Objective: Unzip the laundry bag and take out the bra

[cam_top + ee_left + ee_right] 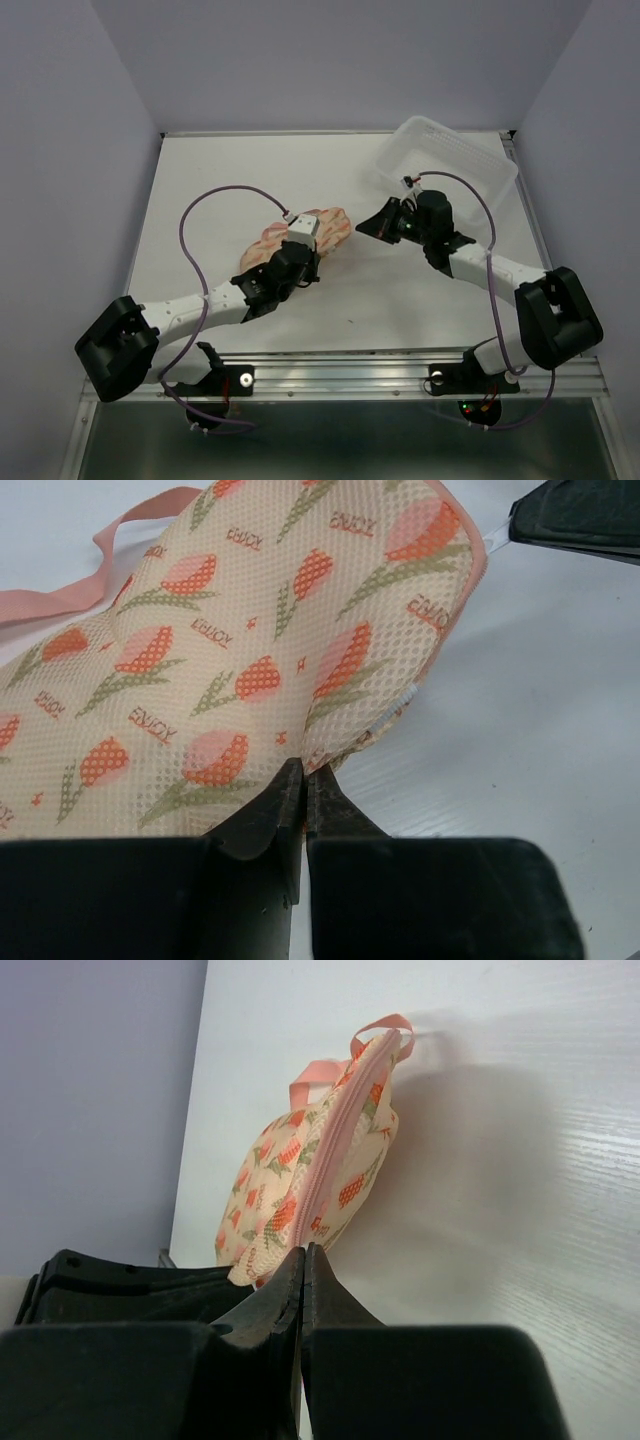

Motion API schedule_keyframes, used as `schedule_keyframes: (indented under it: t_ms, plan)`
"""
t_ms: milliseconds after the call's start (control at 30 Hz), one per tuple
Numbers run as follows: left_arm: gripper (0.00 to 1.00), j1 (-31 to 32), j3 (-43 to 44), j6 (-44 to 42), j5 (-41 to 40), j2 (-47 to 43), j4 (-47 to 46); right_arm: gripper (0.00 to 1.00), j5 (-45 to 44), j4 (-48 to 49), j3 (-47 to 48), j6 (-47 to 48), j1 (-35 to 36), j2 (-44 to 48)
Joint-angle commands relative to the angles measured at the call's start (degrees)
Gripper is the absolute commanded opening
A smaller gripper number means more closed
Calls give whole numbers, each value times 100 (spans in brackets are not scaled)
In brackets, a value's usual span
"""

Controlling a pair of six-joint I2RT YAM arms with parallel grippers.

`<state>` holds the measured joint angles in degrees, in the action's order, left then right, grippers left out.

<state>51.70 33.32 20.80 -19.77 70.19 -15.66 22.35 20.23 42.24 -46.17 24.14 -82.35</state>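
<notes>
The laundry bag (325, 228) is held up over mid-table, cream-peach mesh with orange tulip print and a pink zipper rim. Its zipper looks closed along the edge in the right wrist view (325, 1155). My left gripper (303, 772) is shut, pinching the bag's near fabric edge (250, 630); in the top view it (305, 255) sits over the bag's near side. My right gripper (303, 1252) is shut at the bag's right end, and in the top view it (365, 228) meets that end. In the left wrist view a thin white zipper pull (496, 536) runs into its fingers (580, 515). The bra is hidden.
A clear rectangular plastic tub (455, 160) stands at the back right, just behind the right arm. The bag's pink loop (120, 540) sticks out above the table at its far end. Purple-grey walls close in the table on three sides.
</notes>
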Motion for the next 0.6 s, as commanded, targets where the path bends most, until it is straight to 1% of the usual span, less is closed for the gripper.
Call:
schedule_keyframes:
  t_ms: [0,67,100,133,167,200,233,267,300,333,367,433,467,533,567]
  plan:
    - [0,-29,-98,73,-685,-129,617,1,-529,-114,215,406,-349,525]
    - [0,-81,25,205,-1062,-103,774,1,-591,-273,197,521,-349,667]
    - [0,-221,69,232,-1142,-76,810,1,-574,-361,171,565,-349,806]
    - [11,-335,165,267,-1230,-15,862,1,-556,-397,136,574,-349,869]
    - [17,-458,218,328,-1275,29,906,1,-478,-406,5,574,-349,948]
    - [32,-755,332,355,-1249,108,950,1,-434,-397,-66,522,-349,1070]
    - [43,-880,376,381,-1179,126,977,1,-364,-379,-136,487,-349,1106]
    - [61,-1012,429,338,-961,109,951,1,-224,-275,-294,408,-349,1133]
    - [62,-1013,430,276,-889,109,873,1,-179,-196,-382,355,-349,1133]
    - [74,-1013,456,232,-801,22,733,1,-161,-108,-470,302,-270,1107]
    - [80,-1022,465,206,-505,-40,653,1,-126,-11,-558,241,-217,1081]
    - [93,-996,474,118,-213,-224,381,1,-125,287,-787,56,-24,984]
    - [94,-952,465,74,58,-295,284,1,-160,393,-848,4,55,949]
    - [94,-847,421,-93,253,-488,30,1,-222,596,-937,-76,292,861]
    - [94,-689,403,-189,428,-541,-59,1,-248,640,-937,-85,354,756]
